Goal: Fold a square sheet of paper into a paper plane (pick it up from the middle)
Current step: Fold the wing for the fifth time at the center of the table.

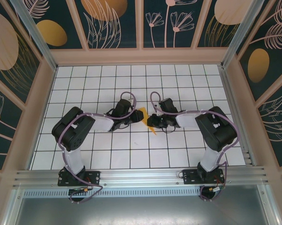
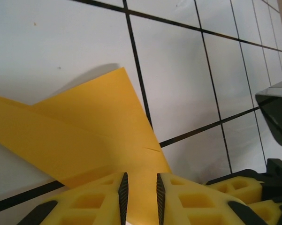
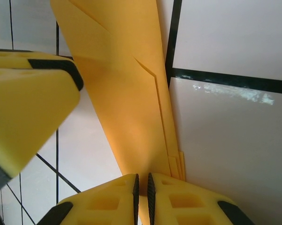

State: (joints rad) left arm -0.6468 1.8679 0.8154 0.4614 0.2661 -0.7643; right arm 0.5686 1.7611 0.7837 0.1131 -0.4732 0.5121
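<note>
The square sheet of paper is folded into a narrow, pointed orange-yellow paper plane with layered creases, lying on the tiles mid-table between both arms. In the right wrist view the paper plane runs as a long dart into my right gripper, whose pads stand slightly apart at its near end. My right gripper sits at the plane's right side. My left gripper sits at its left. In the left wrist view the paper plane spreads flat under my left gripper, whose pads stand a little apart with the paper's face showing between them.
The white tiled table is walled in by patterned panels, with a metal rail along the near edge. The two grippers are close together: the left one's yellow finger looms in the right wrist view, and the right gripper's body shows in the left wrist view.
</note>
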